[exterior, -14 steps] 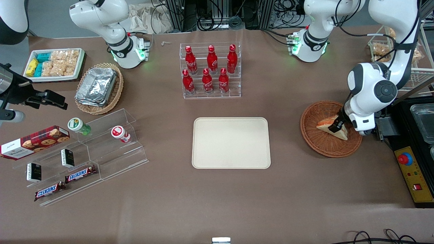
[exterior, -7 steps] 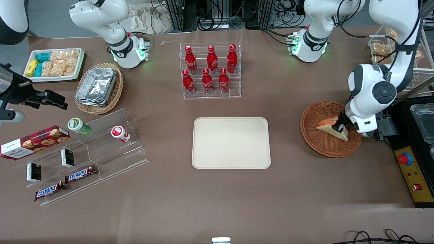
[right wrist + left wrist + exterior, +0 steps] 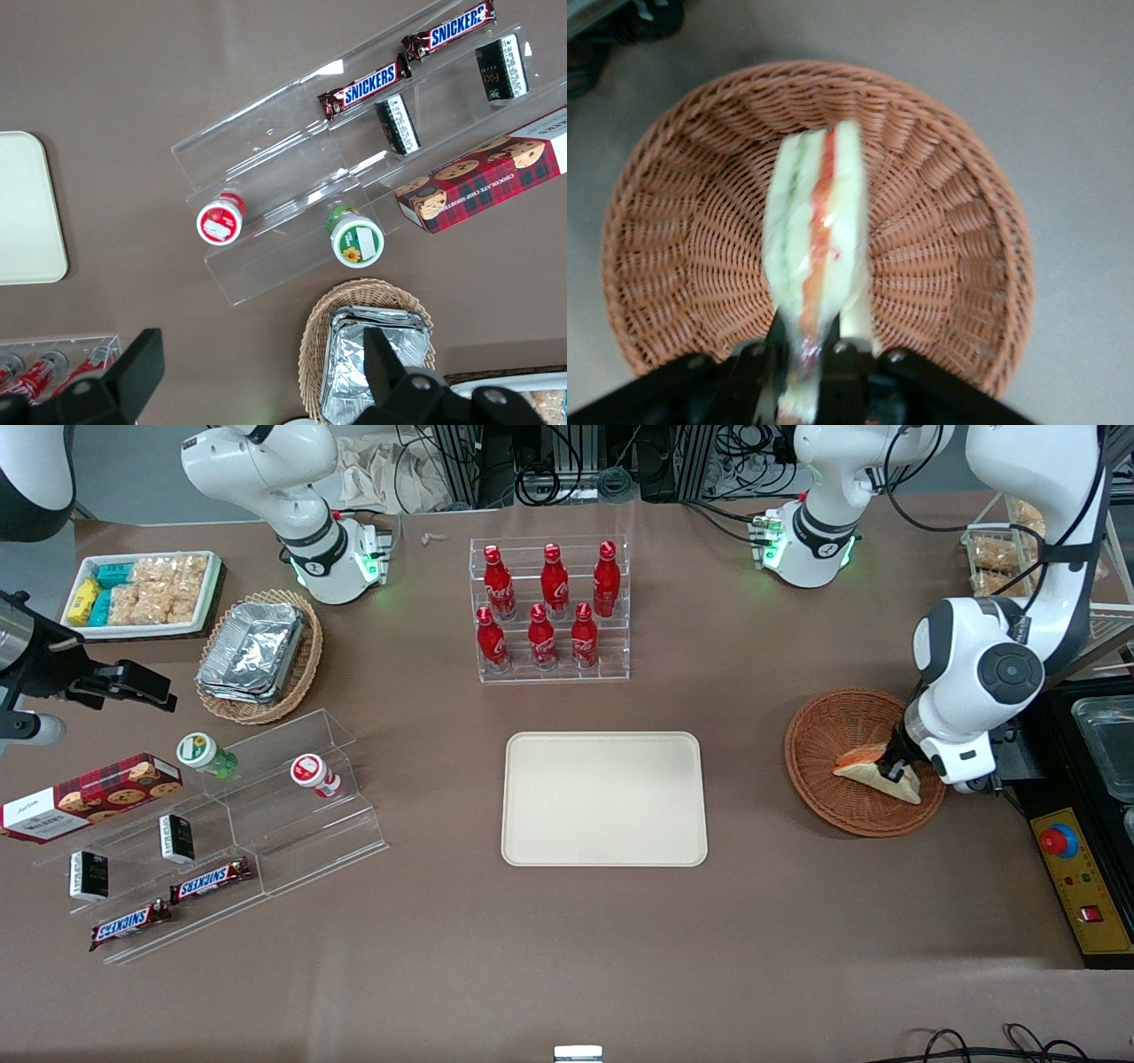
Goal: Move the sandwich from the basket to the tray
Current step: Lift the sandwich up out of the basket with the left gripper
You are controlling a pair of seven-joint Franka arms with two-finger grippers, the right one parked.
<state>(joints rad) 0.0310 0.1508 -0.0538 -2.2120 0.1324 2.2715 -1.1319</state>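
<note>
The sandwich, a pale bread wedge with orange-red and green filling, is in the round reddish-brown basket toward the working arm's end of the table. My gripper reaches down into the basket and is shut on the sandwich. In the left wrist view the sandwich stands on edge between the dark fingers of the gripper, with the woven basket around it. The cream tray lies flat at mid-table, with nothing on it.
A clear rack of red bottles stands farther from the camera than the tray. A black box with a red button sits beside the basket at the table's end. A stepped clear shelf with snacks and an oval basket of foil containers lie toward the parked arm's end.
The gripper and the sandwich in it have shifted slightly nearer the front camera within the basket. The wrist has turned a little.
</note>
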